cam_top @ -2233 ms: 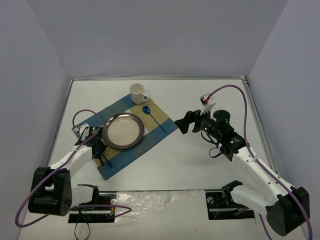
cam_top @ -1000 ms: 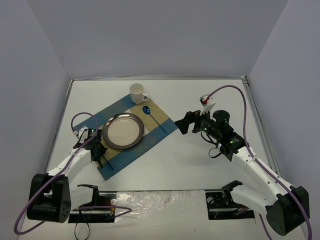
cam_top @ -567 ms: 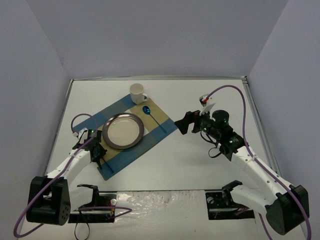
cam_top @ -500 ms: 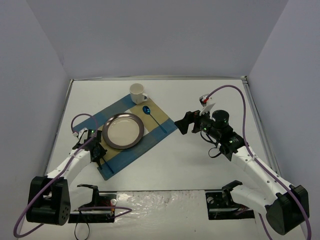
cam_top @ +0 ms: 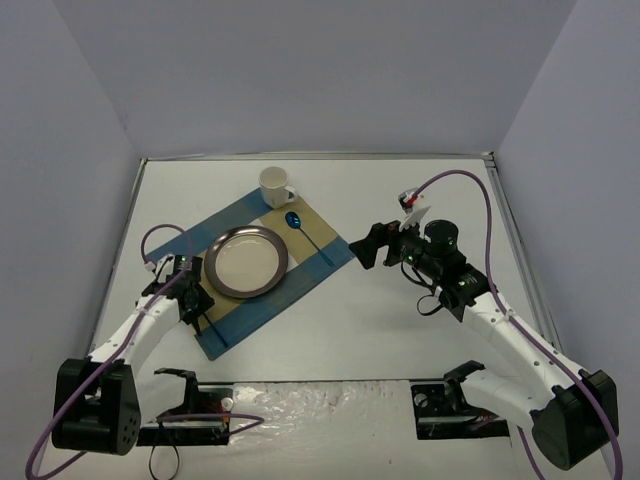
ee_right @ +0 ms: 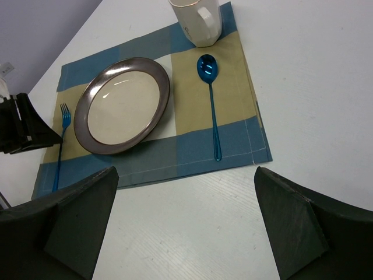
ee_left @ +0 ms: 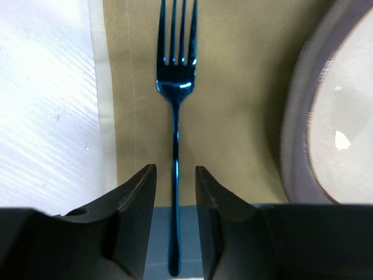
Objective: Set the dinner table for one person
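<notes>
The white dinner table [cam_top: 400, 330] carries a blue-and-tan placemat [cam_top: 255, 310]. On the mat lie a grey-rimmed plate [cam_top: 246, 262], a blue spoon [cam_top: 310, 237] to its right and a blue fork [ee_left: 176, 87] to its left, with a white mug [cam_top: 275, 186] at the far corner. My left gripper [ee_left: 175, 175] is slightly open just above the fork's handle, with a gap on each side of it. It sits at the mat's left edge [cam_top: 196, 300]. My right gripper [ee_right: 185, 170] is wide open and empty, above bare table right of the mat [cam_top: 372, 243].
The right wrist view shows the plate [ee_right: 122, 105], spoon [ee_right: 211, 105], fork [ee_right: 60, 146], mug [ee_right: 197, 20] and left gripper [ee_right: 23, 125]. Grey walls stand close on three sides. The arm bases are at the near edge.
My left gripper has drawn back a little toward the near left along the fork's handle. The fork stays flat on the mat. The right arm has not moved.
</notes>
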{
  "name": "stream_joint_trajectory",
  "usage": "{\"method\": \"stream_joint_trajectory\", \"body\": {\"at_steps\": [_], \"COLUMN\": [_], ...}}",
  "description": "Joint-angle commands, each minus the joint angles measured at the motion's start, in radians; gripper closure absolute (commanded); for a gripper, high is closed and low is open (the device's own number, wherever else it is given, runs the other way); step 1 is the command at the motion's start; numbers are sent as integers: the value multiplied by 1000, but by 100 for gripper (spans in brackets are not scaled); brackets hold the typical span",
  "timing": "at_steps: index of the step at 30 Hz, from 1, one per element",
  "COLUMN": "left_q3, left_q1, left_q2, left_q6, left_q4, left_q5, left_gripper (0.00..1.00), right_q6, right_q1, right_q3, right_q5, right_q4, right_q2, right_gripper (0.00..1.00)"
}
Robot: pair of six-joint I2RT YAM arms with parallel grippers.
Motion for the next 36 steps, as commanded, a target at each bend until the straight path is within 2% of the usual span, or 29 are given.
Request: {"method": "stream_joint_trajectory", "body": {"at_steps": [1, 6, 8, 10, 14, 18, 26, 31, 36], "left_q3": [143, 280, 348, 413, 539, 639, 700, 683, 696], "left_q1": [2, 3, 2, 3, 3, 3, -21, -59, -94], "left_q2": [-104, -220, -259, -317, -430, -515, -676, -783, -834], "left_q6": [26, 103, 153, 227, 337, 433, 506, 506, 504], "left_q4": [-119, -241, -296, -346, -449, -526, -615, -626, -670], "left_q5": [5, 0, -18, -31, -67, -109, -221, -270, -304], "left_gripper": [67, 54, 45, 30, 13, 3, 3, 3, 3], "right_q6": [-1, -34, -47, -63, -46, -44, -64, -145, -146], "right_q1": [5, 5, 3, 3, 3, 5, 5, 5, 6], "right_q3": [44, 79, 89, 96, 99, 106, 134, 124, 87], "right_q5": [40, 187, 263, 341, 542, 634, 693, 652, 735], "right_q4": [39, -46, -78, -109, -187, -244, -380, -435, -447], "right_q2": [-28, -96, -132, -169, -276, -358, -490, -565, -651], "right_gripper": [0, 0, 0, 0, 0, 0, 0, 0, 0]}}
